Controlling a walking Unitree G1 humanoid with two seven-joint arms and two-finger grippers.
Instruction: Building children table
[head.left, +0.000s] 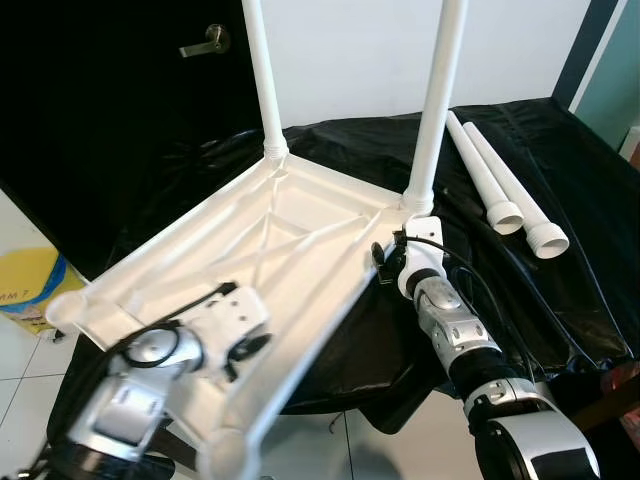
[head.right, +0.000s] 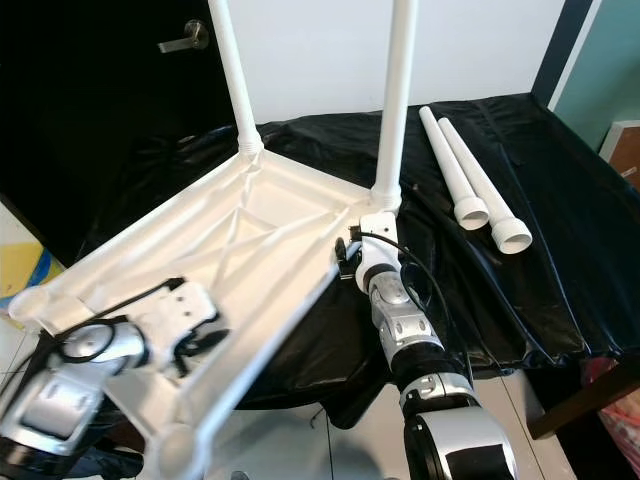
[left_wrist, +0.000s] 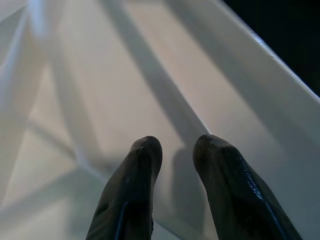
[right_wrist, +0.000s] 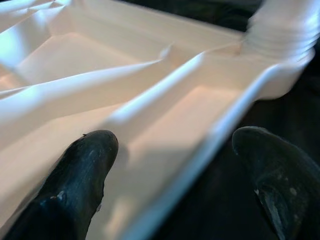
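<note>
Black sheet (head.left: 560, 190) covers bench before me. Dark door with metal handle (head.left: 208, 41) behind. Yellow bag (head.left: 25, 285) on white floor.

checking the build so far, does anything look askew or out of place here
The white plastic tabletop lies upside down and tilted, its near end jutting off the black-draped surface. Only two white legs stand fitted; two more white tubes lie loose beside it. The right gripper straddles its rim, the left gripper rests over its ribbed underside.

tabletop (head.left: 300, 240) upturned on sheet (head.left: 560, 200) | two legs (head.left: 505, 185) lying right | door (head.left: 120, 80) behind-left
</note>
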